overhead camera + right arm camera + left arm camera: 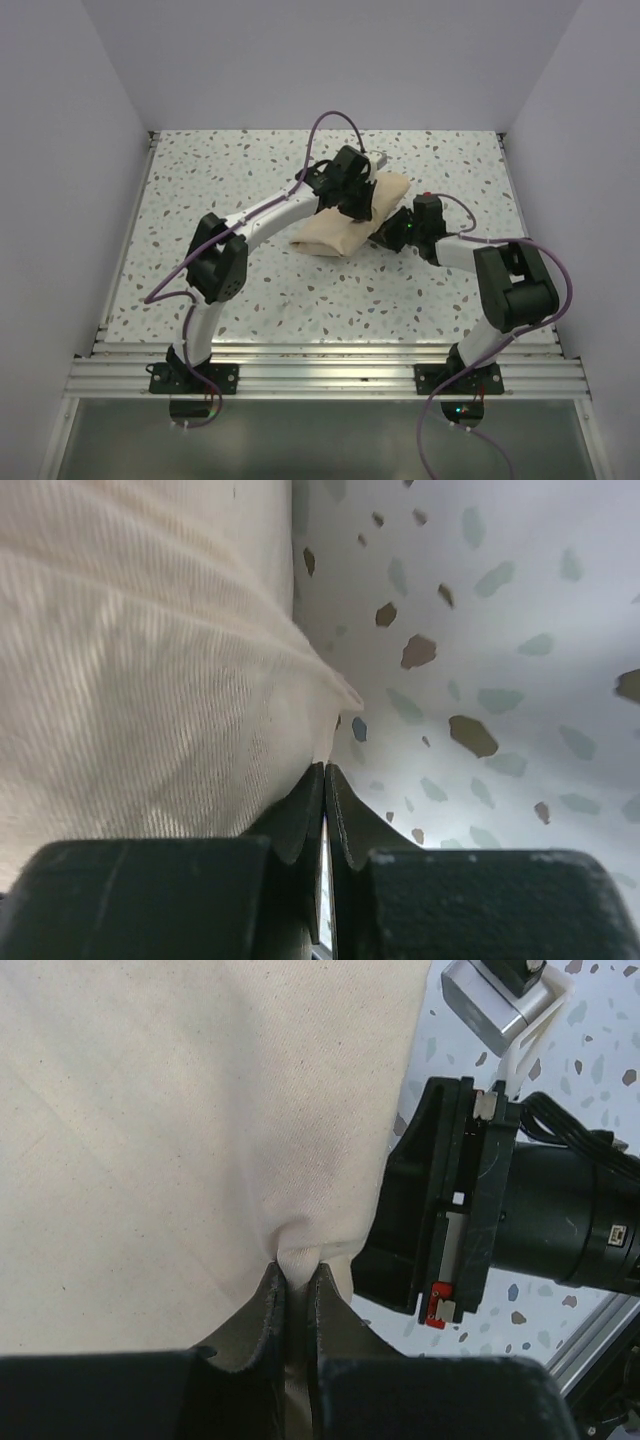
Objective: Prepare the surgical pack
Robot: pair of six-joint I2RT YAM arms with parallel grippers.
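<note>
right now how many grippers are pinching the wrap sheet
2. The left gripper pinches a fold on top of the wrap sheet; the right gripper pinches its edge on the right side. Neither is hidden.

From my console I count one wrap sheet (335, 235), one speckled table (250, 290), two arms (left arm (262, 215), right arm (510, 285)) and two grippers (left gripper (297, 1278), right gripper (325, 772)).

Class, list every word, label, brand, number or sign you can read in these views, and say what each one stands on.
Readable text: none in any view.
Small white sticker on the right arm's black housing: too small to read.
Wrap sheet and speckled table: no print visible.
</note>
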